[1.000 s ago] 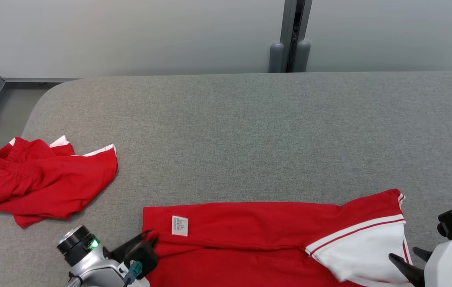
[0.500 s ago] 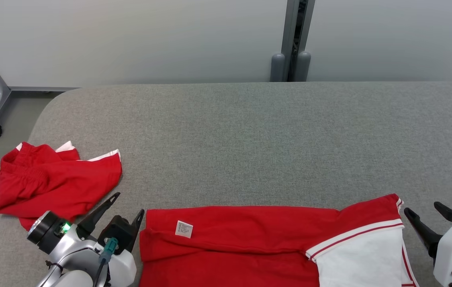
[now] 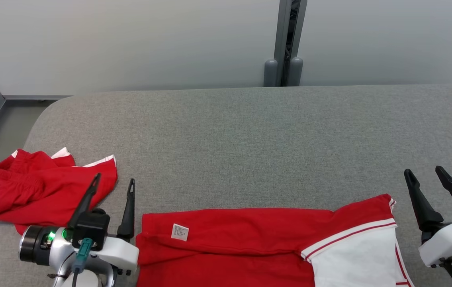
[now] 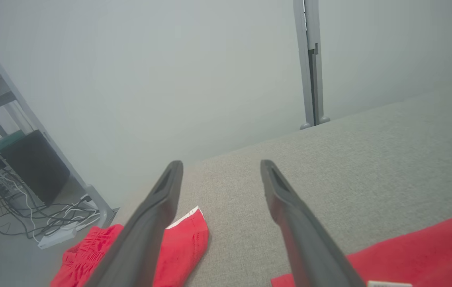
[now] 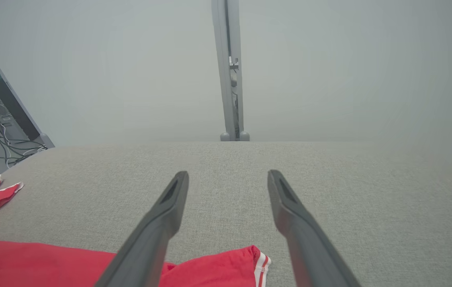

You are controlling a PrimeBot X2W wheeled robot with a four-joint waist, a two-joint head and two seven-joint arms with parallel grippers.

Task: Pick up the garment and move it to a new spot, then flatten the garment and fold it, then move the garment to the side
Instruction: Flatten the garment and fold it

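The counter (image 3: pixel 249 139) is covered in grey woven fabric, with a rounded far-left corner, and it spans the head view from side to side. Two cloth things lie on it. A red garment (image 3: pixel 241 239) lies flat along the near edge, folded into a long band, with a small white label (image 3: pixel 180 232) near its left end and a white panel (image 3: pixel 353 259) edged in red stripes at its right end. A second red garment (image 3: pixel 46 191), white at its hems, lies crumpled by the left edge, apart from the first, grey fabric showing between them
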